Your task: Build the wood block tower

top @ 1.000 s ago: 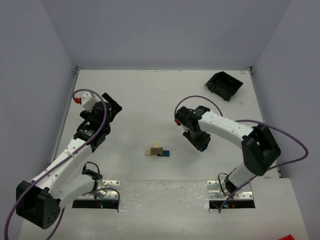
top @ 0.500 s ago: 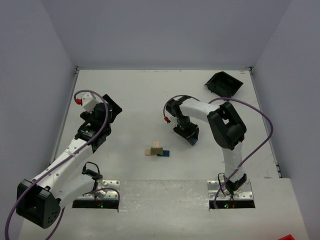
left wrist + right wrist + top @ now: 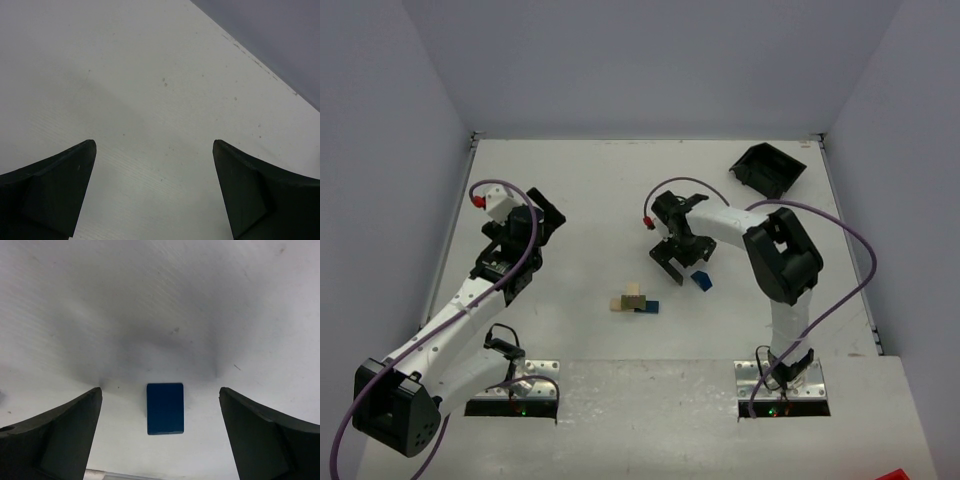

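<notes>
The wood block tower [image 3: 635, 301] is a low cluster of tan, olive and dark blue blocks in the middle of the table, near the front. A separate dark blue block [image 3: 701, 281] [image 3: 165, 408] lies flat on the table to its right. My right gripper [image 3: 682, 257] [image 3: 160, 390] hovers over that block, open, with both fingers well apart from it. My left gripper [image 3: 546, 214] [image 3: 154, 145] is open over bare table at the left, holding nothing.
A black plastic bin [image 3: 768, 168] sits tilted at the back right corner. Grey walls close in the white table [image 3: 600, 190] on three sides. Purple cables loop off both arms.
My right gripper has swung left, opened wide and let go of the dark blue block, which now lies on the table. The left arm has hardly moved.
</notes>
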Robot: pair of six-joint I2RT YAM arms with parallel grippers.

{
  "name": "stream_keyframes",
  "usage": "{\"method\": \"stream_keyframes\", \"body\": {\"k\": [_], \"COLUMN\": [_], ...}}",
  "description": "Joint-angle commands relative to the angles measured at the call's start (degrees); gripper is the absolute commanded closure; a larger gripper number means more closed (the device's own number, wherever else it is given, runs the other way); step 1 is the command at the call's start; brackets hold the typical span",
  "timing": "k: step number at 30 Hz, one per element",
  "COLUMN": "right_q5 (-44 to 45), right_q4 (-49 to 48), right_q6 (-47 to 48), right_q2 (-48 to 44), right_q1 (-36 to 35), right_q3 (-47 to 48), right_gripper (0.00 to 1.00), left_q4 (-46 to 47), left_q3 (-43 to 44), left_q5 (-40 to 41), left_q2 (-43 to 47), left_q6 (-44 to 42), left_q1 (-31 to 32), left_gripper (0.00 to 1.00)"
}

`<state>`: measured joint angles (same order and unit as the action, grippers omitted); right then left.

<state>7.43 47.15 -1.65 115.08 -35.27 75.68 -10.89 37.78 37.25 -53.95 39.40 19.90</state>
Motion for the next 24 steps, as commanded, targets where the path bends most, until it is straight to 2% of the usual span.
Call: {"method": "stream_keyframes", "body": {"k": [1, 6, 14, 16, 20, 24], "right_q5": [0.1, 0.8, 0.9, -0.2, -1.2, -0.1], "right_q4": [-11.3, -17.7, -23.5, -23.9, -25.2, -25.7], "right_q6": [-4.8, -9.4, -11.9, -12.2, -12.3, -12.7], "right_q2": [-12.3, -22.0, -25.1, -25.0, -24.0, -22.0], "right_q1": [0.3, 0.3, 1.7, 2.3, 2.4, 2.7], "right_q3": [-7.1, -18.9, -26.6, -27.0, -27.5, -27.0], "right_gripper": [0.01, 0.01, 0.01, 0.09, 0.14, 0.30], "left_q4": [3.2, 3.5, 4.1, 4.4, 4.7, 4.8], "left_q3": [-0.6, -0.3, -0.5, -0.6, -0.6, -0.5], "left_q5": [-0.8, -1.3, -2.6, -3.0, -3.3, -3.8], "left_q2": [0.7, -0.1, -0.3, -0.2, -0.5, -0.8], "left_q6": [-0.7, -1.0, -1.2, -1.3, -1.4, -1.6], "left_q1": [-0.4, -0.4, -0.4, -0.4, -0.5, -0.4], "left_gripper": [0.00, 0.00, 0.00, 0.00, 0.00, 0.00]}}
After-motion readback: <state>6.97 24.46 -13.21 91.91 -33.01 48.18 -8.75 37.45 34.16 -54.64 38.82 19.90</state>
